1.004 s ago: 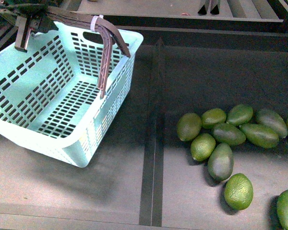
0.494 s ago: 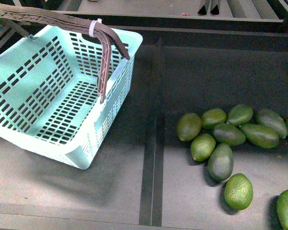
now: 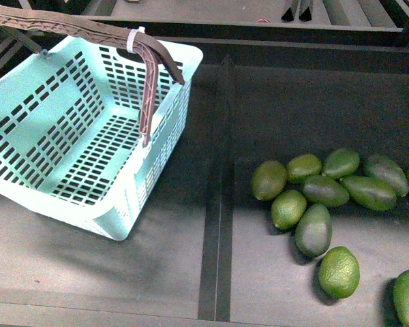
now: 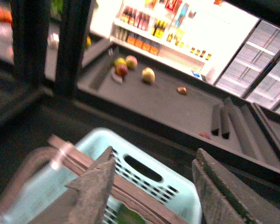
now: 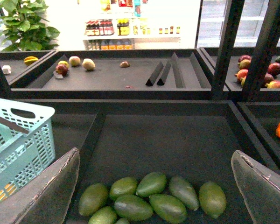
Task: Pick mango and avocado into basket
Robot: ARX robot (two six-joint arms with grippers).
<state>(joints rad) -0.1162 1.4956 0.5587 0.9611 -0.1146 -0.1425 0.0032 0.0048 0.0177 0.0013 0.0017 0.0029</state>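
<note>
Teal basket (image 3: 61, 146) empty; green avocados (image 3: 313, 228) loose on dark shelf (image 3: 177, 272) beside it

Both grippers' jaws spread wide

Basket (image 3: 88, 136) mouth open — brown handles (image 3: 95, 30) cross rear.

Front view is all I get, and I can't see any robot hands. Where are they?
Observer: The left gripper hangs over the basket, above its handle.
Operator: Is it holding something?
Observer: No, its fingers are apart with nothing between them.
Operator: And the other one?
Observer: The right gripper is open too, facing the green fruit from above.
Operator: Any other fruit around?
Observer: Yes, reddish ones sit in a tray farther back.
</note>
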